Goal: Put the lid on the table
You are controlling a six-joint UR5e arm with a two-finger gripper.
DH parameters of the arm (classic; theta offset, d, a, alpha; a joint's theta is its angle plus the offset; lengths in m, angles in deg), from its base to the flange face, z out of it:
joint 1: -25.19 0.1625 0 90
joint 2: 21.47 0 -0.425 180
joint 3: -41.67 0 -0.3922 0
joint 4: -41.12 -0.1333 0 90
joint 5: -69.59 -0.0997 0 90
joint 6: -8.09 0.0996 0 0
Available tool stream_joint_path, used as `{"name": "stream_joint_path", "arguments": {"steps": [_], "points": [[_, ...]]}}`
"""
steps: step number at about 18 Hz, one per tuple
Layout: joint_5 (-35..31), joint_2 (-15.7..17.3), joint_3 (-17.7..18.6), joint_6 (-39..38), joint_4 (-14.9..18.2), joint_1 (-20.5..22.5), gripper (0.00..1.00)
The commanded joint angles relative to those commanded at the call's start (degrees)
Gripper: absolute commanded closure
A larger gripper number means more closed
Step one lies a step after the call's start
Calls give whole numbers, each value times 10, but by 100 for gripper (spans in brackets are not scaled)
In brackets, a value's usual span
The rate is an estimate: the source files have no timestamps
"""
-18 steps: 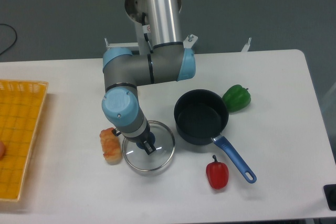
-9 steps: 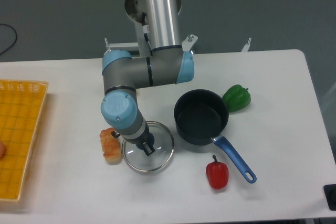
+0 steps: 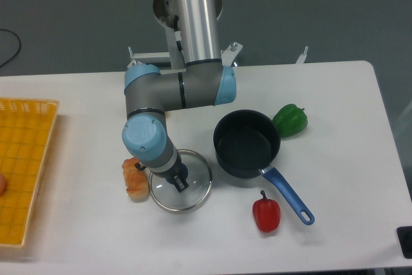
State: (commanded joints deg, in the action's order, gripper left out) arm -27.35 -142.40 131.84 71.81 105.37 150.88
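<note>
The lid (image 3: 197, 183), a round clear glass disc with a silver rim, sits low over the white table (image 3: 341, 101), left of the dark blue pot (image 3: 246, 143). I cannot tell whether it touches the tabletop. My gripper (image 3: 178, 181) points down onto the lid's centre and is shut on its dark blue knob, which the fingers mostly hide. The arm's wrist covers the lid's upper left edge.
A bread roll (image 3: 134, 179) lies right against the lid's left side. The pot's blue handle (image 3: 288, 196) points to the front right, with a red pepper (image 3: 266, 214) beside it. A green pepper (image 3: 290, 120) is right of the pot. A yellow mesh basket (image 3: 22, 159) stands at the far left.
The arm and the lid have shifted a little to the left together, closer to the bread roll. Nothing else has moved.
</note>
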Motion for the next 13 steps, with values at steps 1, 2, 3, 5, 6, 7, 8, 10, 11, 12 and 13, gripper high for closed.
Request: {"name": "stream_joint_path", "arguments": {"steps": [1, 2, 3, 5, 6, 7, 8, 10, 11, 12, 13], "points": [[0, 0, 0, 0, 0, 0, 51], [0, -1, 0, 0, 0, 0, 51], [0, -1, 0, 0, 0, 0, 51], [0, -1, 0, 0, 0, 0, 51], [0, -1, 0, 0, 0, 0, 50], [0, -1, 0, 0, 0, 0, 49], [-1, -1, 0, 0, 0, 0, 49], [-10, -1, 0, 0, 1, -1, 49], [-13, -1, 0, 0, 0, -1, 49], [-13, -2, 0, -1, 0, -1, 50], [-13, -4, 0, -1, 0, -2, 50]]}}
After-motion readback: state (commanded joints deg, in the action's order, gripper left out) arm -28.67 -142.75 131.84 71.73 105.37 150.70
